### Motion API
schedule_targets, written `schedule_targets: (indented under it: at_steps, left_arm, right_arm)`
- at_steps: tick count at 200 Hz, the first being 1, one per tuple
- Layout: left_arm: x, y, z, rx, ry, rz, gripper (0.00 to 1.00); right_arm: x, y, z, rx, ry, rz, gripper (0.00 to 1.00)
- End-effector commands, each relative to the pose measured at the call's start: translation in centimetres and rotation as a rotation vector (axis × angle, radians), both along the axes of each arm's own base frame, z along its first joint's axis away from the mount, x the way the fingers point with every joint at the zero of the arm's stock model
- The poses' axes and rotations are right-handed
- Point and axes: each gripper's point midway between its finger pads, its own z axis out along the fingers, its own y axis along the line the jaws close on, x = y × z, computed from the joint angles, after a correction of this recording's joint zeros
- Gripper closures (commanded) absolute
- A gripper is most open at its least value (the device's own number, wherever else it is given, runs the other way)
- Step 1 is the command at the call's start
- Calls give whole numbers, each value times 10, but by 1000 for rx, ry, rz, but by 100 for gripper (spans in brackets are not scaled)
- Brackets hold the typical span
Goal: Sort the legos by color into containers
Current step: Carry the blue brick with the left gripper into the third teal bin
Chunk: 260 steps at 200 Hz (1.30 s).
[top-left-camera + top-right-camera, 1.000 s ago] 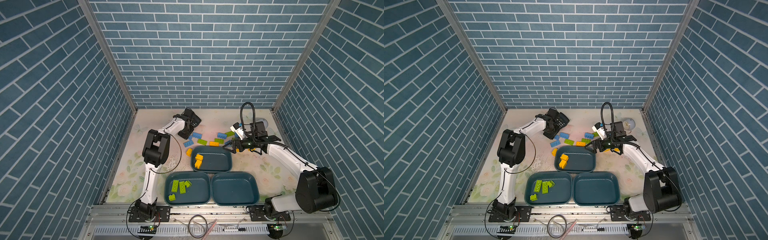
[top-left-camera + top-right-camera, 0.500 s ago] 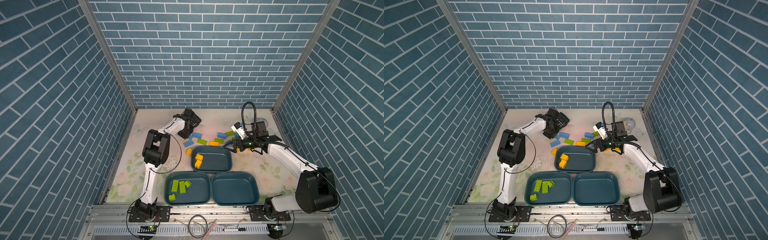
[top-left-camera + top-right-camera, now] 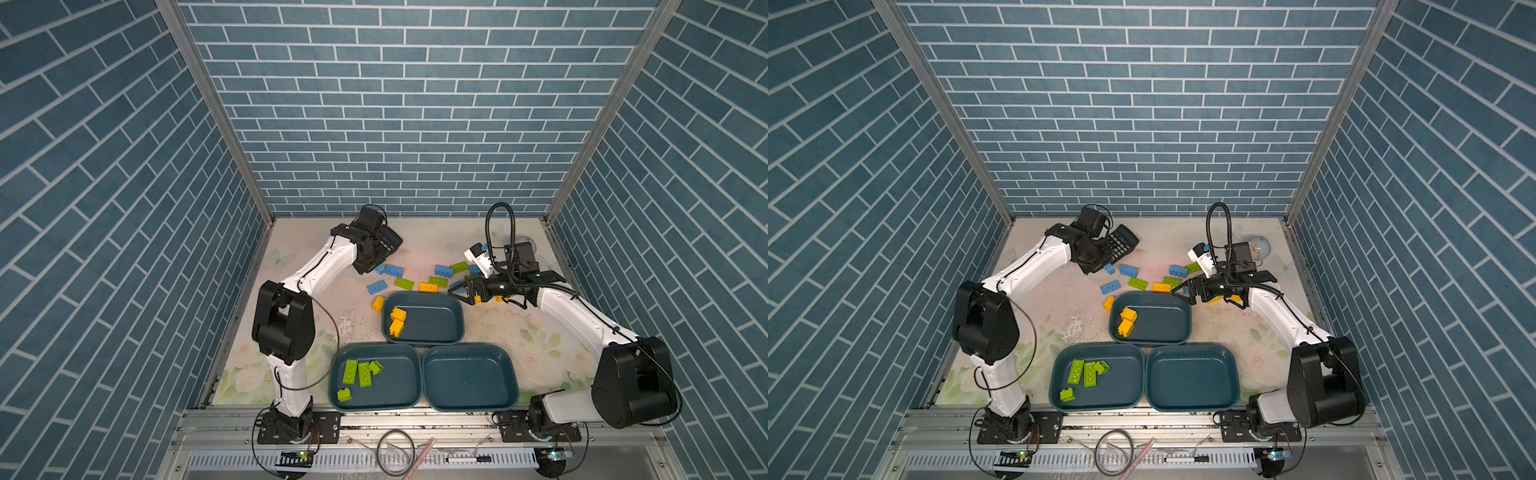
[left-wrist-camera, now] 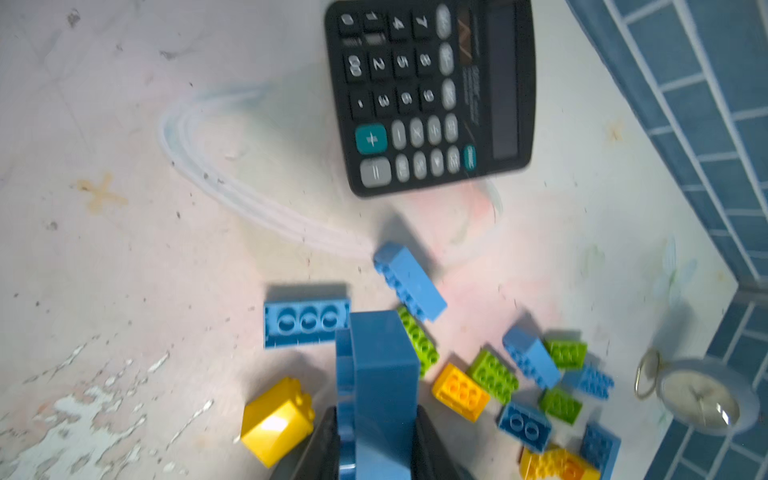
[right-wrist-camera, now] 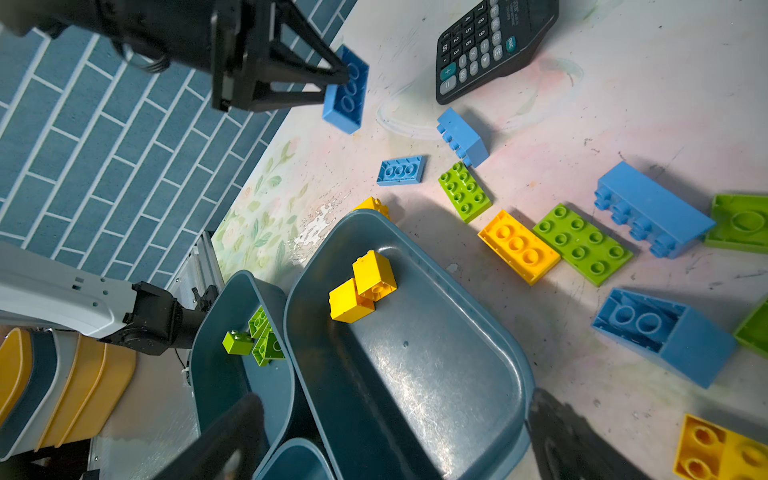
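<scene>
Blue lego (image 5: 349,99) in left gripper (image 5: 337,85)

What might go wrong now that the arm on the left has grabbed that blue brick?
The left gripper pinches the blue brick near its middle, but it may still slip out. The way to the empty tray passes near the open right gripper, so the arms might bump.

The legos (image 5: 518,247) are smooth, glossy plastic; the containers (image 5: 415,374) shiny, scuffed plastic; the table (image 5: 623,83) looks matt, worn, flaking.
</scene>
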Motion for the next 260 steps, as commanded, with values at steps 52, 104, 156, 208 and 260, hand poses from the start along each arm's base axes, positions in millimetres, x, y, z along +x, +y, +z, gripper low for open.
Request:
schedule_targets:
  at_steps: [52, 104, 156, 208, 260]
  left_arm:
    - [-163, -83, -7, -10, 80, -475, 79]
    - [-232, -128, -19, -18, 99, -671, 79]
    - [-281, -152, -49, -5, 176, -788, 78]
    - [-280, -145, -59, 30, 185, -747, 59]
    - [-254, -124, -26, 72, 150, -732, 37]
  right_arm:
    - [-15, -7, 13, 45, 5, -43, 1]
    - [-29, -14, -1, 22, 38, -68, 1]
    - [-41, -19, -6, -12, 47, -60, 1]
    - [-53, -25, -12, -32, 56, -56, 1]
    - [-50, -30, -4, -21, 33, -77, 1]
